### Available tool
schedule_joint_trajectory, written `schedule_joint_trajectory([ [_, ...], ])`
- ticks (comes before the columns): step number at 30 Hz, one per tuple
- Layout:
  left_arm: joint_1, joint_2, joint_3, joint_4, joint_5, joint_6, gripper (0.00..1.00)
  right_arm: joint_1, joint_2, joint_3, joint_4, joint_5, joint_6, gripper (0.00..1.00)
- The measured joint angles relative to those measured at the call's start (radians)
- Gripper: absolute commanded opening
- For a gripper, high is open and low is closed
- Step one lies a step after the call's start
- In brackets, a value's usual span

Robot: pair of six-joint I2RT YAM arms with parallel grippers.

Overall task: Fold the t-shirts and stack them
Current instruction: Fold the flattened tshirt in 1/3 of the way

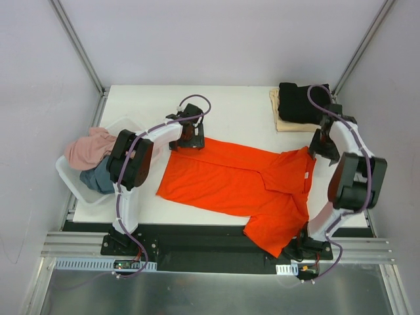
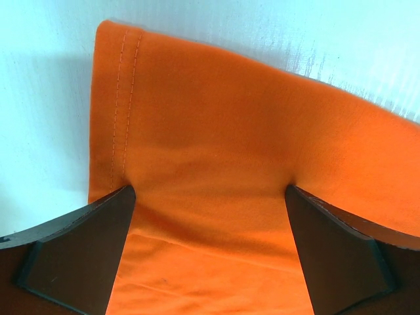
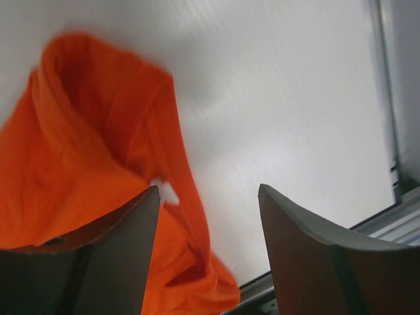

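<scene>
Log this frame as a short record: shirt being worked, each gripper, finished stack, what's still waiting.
shirt in work: orange t-shirt, spread out on the table, one part over the near edge
left gripper: open, fingers astride a stitched corner of the cloth
right gripper: open, at the shirt's right end, gripping nothing
stack: black shirt folded on cream-beige shirt, far right corner
waiting: pink shirt and grey-blue shirt, bunched in the white tub at the left

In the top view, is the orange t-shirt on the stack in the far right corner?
No, the orange t-shirt lies spread across the table; in that corner only the black t-shirt rests on the cream t-shirt.
</scene>
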State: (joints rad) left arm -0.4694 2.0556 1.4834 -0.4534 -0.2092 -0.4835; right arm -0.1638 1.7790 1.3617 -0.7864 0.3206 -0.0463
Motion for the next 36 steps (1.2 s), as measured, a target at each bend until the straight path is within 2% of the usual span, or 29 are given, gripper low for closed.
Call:
schedule_joint_trajectory([
  [5,0.000,0.000,0.000,0.000,-0.001,0.000,0.99,0.000,-0.291,-0.246,-0.080,-0.147,0.086,0.64],
  [9,0.000,-0.002,-0.003,0.002,-0.007,-0.001,0.99,0.000,-0.372,-0.363,-0.140,-0.210,0.143,0.60],
  [10,0.000,-0.002,-0.004,0.002,-0.007,-0.001,0.99,0.000,-0.377,-0.389,-0.153,-0.218,0.160,0.55],
  [12,0.000,-0.002,-0.005,0.003,-0.008,-0.002,0.99,0.000,-0.375,-0.431,-0.171,-0.229,0.190,0.52],
  [16,0.000,-0.002,-0.005,0.003,-0.008,-0.003,0.99,0.000,-0.351,-0.459,-0.188,-0.219,0.228,0.37],
  [21,0.000,-0.002,-0.005,0.003,-0.008,-0.003,0.99,0.000,-0.274,-0.455,-0.150,-0.149,0.256,0.34],
  [23,0.000,-0.002,-0.005,0.003,-0.009,-0.003,0.99,0.000,-0.232,-0.443,-0.130,-0.135,0.257,0.30],
  [28,0.000,-0.003,-0.006,0.004,-0.010,-0.003,0.99,0.000,-0.115,-0.412,-0.069,-0.125,0.261,0.09],
  [32,0.006,-0.002,-0.006,0.005,-0.011,-0.003,0.99,-0.002,-0.072,-0.370,-0.082,-0.100,0.267,0.08],
  [35,0.018,-0.002,-0.006,0.007,-0.013,-0.003,0.99,-0.014,-0.037,-0.321,-0.082,-0.061,0.272,0.14],
  [36,0.021,-0.002,-0.007,0.007,-0.015,-0.004,0.99,-0.020,-0.026,-0.303,-0.083,-0.045,0.275,0.19],
])
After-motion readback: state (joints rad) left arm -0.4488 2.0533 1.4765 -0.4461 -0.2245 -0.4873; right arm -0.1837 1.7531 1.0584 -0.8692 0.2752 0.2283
